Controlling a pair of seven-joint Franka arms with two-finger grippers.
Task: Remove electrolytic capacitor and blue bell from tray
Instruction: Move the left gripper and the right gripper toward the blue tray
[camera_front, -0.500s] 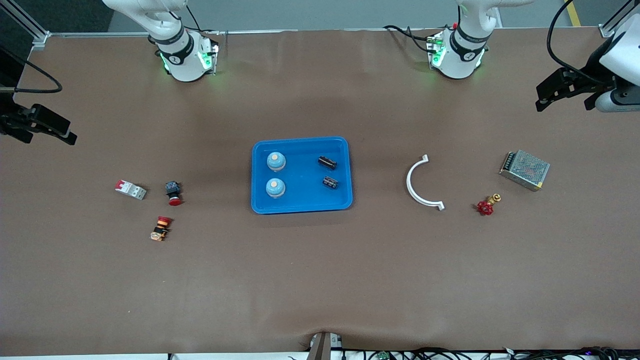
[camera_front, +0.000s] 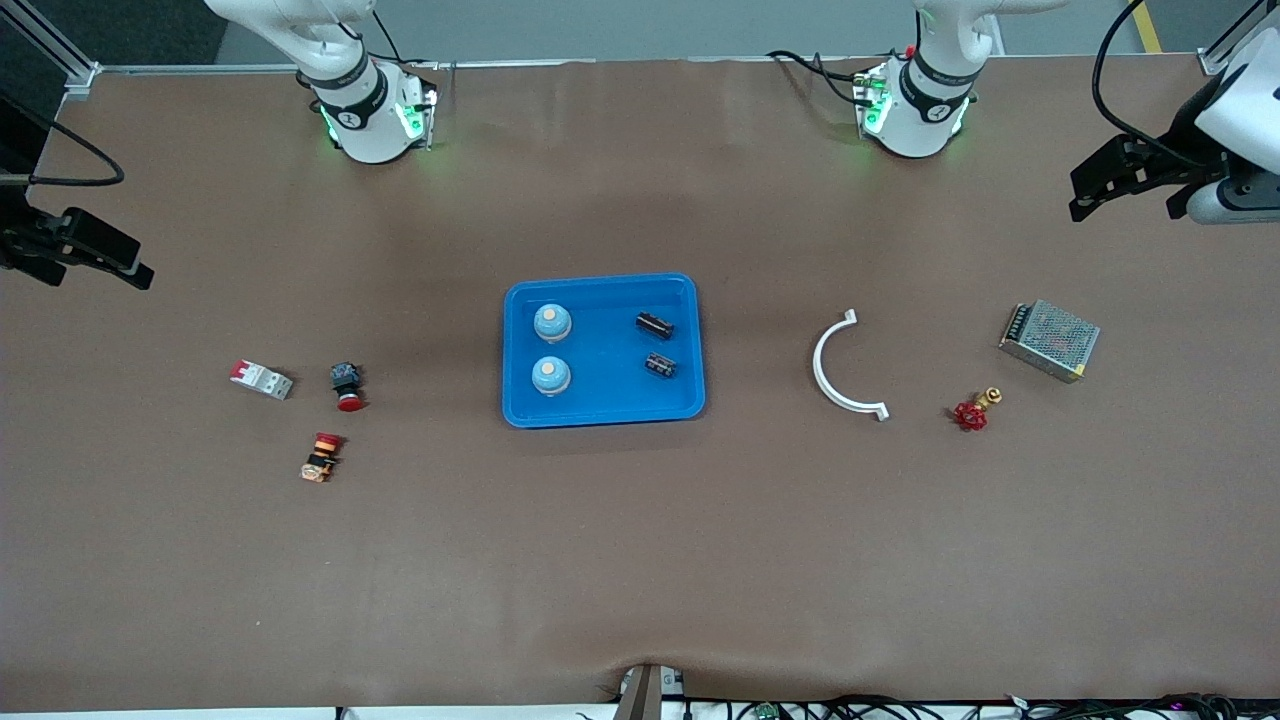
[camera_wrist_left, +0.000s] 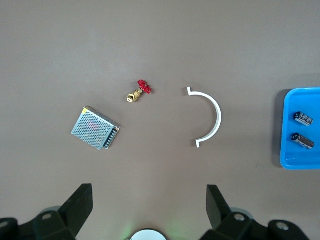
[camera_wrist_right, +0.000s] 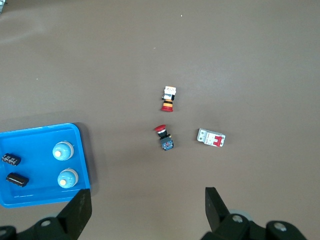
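Observation:
A blue tray (camera_front: 600, 403) sits mid-table. In it stand two light-blue bells (camera_front: 552, 321) (camera_front: 551, 375) toward the right arm's end, and two black capacitors (camera_front: 655, 324) (camera_front: 661, 364) lie toward the left arm's end. My left gripper (camera_front: 1085, 195) hangs open and empty over the table's edge at the left arm's end. The left wrist view shows it (camera_wrist_left: 149, 200) wide apart, with the capacitors (camera_wrist_left: 303, 118) off to one side. My right gripper (camera_front: 135, 268) hangs open over the right arm's end. In its own view (camera_wrist_right: 147, 202) it holds nothing, and the bells (camera_wrist_right: 63, 151) show in the tray (camera_wrist_right: 40, 135).
Toward the left arm's end lie a white curved bracket (camera_front: 838, 367), a red-handled brass valve (camera_front: 972, 411) and a metal mesh box (camera_front: 1049, 340). Toward the right arm's end lie a white-and-red breaker (camera_front: 262, 379), a red push button (camera_front: 347, 386) and an orange switch (camera_front: 322, 457).
The left arm's wrist has shifted very slightly. Nothing else has moved.

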